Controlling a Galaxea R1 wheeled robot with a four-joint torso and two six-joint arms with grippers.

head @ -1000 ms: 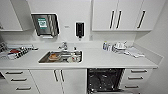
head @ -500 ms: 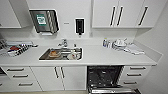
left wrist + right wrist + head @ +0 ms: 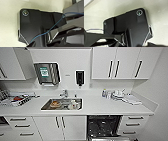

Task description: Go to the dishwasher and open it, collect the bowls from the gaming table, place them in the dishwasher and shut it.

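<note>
Dishwasher (image 3: 103, 125): seen open under the counter (image 3: 100, 105), dark inside.
Bowls: judged not yet collected.
Jaws: state cannot be told, either arm.

The open dishwasher (image 3: 103, 126) sits under the counter (image 3: 100, 107), right of the sink (image 3: 62, 104).

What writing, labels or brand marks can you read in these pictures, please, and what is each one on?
None can be read.
Wall dispenser: a green label with pale marks, too blurred to read.
Wall beside the black dispenser: a small dark mark, too small to read.
</note>
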